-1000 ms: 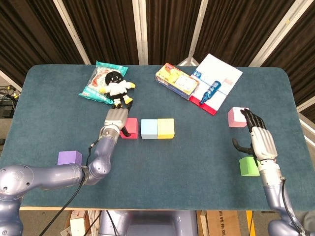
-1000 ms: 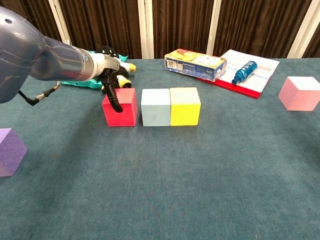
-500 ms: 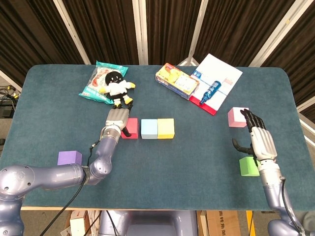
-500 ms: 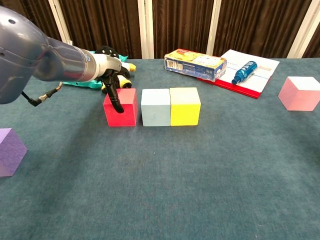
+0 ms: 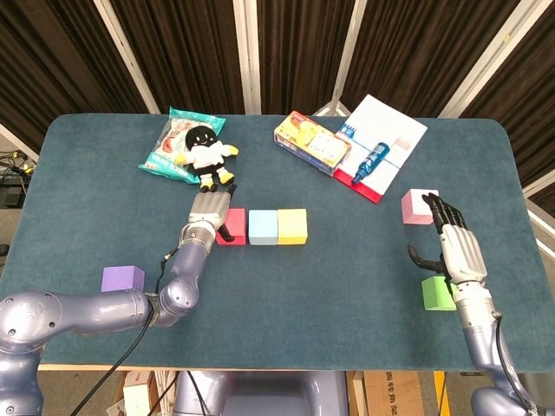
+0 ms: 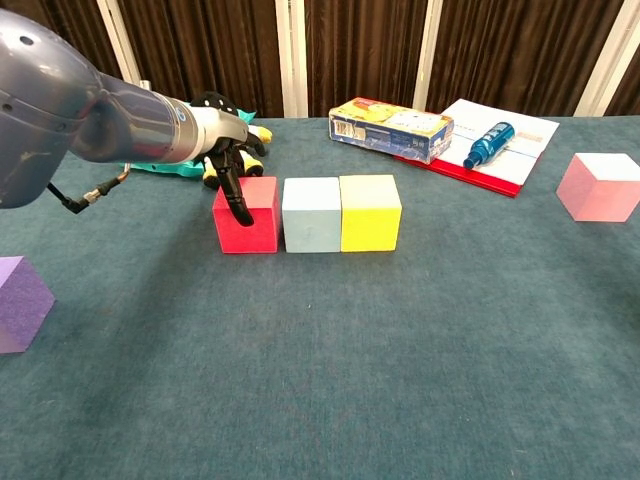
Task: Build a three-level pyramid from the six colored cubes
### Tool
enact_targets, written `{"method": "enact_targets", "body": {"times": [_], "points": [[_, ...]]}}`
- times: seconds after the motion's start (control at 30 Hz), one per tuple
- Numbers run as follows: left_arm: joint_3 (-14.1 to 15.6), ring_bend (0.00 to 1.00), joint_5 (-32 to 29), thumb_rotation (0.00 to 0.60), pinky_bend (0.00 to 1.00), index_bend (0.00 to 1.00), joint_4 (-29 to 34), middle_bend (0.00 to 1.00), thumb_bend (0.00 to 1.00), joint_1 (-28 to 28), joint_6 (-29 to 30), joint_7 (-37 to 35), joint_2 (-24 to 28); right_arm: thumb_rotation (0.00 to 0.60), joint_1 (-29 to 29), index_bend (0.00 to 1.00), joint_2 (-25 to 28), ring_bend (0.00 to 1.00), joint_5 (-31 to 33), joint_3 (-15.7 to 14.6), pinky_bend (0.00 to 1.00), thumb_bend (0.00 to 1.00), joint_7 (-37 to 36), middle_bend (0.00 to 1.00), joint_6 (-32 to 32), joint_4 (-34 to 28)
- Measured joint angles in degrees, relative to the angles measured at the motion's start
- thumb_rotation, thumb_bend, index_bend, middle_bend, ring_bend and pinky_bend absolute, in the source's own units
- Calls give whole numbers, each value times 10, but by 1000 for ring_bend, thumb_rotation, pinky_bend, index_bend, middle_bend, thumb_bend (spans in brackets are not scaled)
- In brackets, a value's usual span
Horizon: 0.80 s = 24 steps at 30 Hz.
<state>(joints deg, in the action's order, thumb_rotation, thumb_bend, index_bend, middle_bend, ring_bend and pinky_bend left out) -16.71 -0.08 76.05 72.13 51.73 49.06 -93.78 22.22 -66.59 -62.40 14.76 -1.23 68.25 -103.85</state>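
Three cubes form a row at mid-table: red cube (image 6: 256,222), light blue cube (image 6: 312,214) and yellow cube (image 6: 370,212). The red cube stands right beside the blue one. My left hand (image 6: 228,158) rests against the red cube (image 5: 232,227) on its left side, with one dark finger across its front face. A purple cube (image 5: 122,278) lies at the near left. At the right are a pink cube (image 5: 417,207) and a green cube (image 5: 438,293). Between these two hovers my right hand (image 5: 455,247), fingers spread and empty.
At the back lie a plush toy (image 5: 206,155) on a snack bag (image 5: 170,147), a yellow box (image 5: 311,142), and a white booklet (image 5: 386,136) with a blue bottle (image 5: 370,162) on it. The table's near edge (image 5: 277,367) runs in front.
My left hand has slid the red cube to the right, closing the gap to the light blue cube. The right hand has stayed where it was.
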Motion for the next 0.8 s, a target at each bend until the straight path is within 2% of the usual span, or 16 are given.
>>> {"method": "enact_targets", "body": {"times": [0.8], "points": [[0, 36, 9, 600, 58, 44, -4, 376, 149, 0, -3, -3, -7, 600, 0, 0, -2, 0, 2, 0, 0, 379, 1, 0, -3, 2]]}}
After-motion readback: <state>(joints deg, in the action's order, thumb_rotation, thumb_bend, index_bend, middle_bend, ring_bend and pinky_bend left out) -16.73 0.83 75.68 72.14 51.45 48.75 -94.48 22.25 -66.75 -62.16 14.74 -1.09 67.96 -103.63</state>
